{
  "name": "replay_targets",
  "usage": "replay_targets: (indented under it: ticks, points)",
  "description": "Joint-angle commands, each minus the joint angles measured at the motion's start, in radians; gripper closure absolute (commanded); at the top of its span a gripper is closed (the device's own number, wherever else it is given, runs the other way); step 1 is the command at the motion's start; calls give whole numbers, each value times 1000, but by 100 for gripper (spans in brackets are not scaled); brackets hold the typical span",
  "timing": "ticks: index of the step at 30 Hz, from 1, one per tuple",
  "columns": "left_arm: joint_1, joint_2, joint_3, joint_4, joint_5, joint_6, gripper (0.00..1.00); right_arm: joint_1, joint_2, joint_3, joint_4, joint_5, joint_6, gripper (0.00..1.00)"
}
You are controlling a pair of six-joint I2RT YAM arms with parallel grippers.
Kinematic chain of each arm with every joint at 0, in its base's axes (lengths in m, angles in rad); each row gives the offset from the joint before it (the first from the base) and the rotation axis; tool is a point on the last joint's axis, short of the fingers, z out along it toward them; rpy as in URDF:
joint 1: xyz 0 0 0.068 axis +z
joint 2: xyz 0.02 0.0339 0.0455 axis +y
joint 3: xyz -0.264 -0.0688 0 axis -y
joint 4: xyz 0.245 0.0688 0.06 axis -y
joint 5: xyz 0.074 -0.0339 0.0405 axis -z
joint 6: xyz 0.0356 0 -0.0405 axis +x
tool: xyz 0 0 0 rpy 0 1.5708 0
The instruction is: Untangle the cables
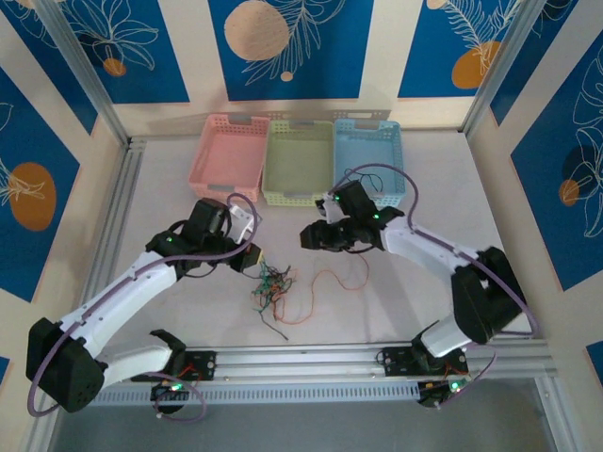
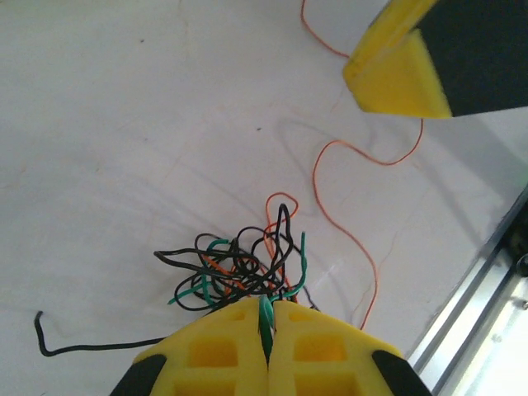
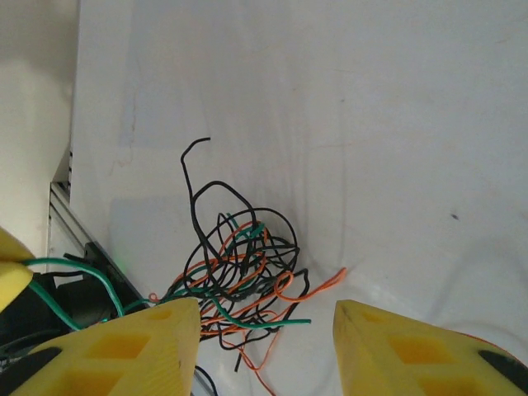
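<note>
The bunch of thin black, orange and green cables point(image 1: 268, 290) lies on the white table point(image 1: 188, 198), between the two arms and near the front metal rail point(image 1: 311, 356); from above the wires are so thin that I cannot tell one from another.

In the left wrist view the left gripper point(image 2: 267, 307) has its yellow fingers point(image 2: 219, 351) pressed tight on one green cable point(image 2: 266, 323); the end of that cable is hidden between them. A long orange cable point(image 2: 346, 227) curls away from the bunch towards the right gripper; its near end goes out of sight behind a finger.

The right gripper point(image 3: 264, 318) hangs behind and to the right of the bunch with its yellow fingers spread apart and nothing in them; the fingers hide the low part of the bunch.

A pink plastic basket point(image 1: 203, 155), a pale green one point(image 1: 297, 198) and a blue one point(image 1: 367, 122) stand side by side at the far edge, well apart from the bunch; white table shows between them and the bunch.
</note>
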Motion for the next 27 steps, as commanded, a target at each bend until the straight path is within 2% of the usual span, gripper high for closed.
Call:
replay_targets:
  ticks: [1, 12, 27]
  points:
    - [-7, -3, -2, -50, -36, 58, 100, 33, 57, 61, -54, -81, -16, 52]
    - [-5, -5, -28, -29, -49, 62, 100, 131, 200, 128, -98, -55, 44, 51]
    - [-5, -8, -34, -30, -51, 65, 100, 175, 297, 196, -120, -17, 53, 62]
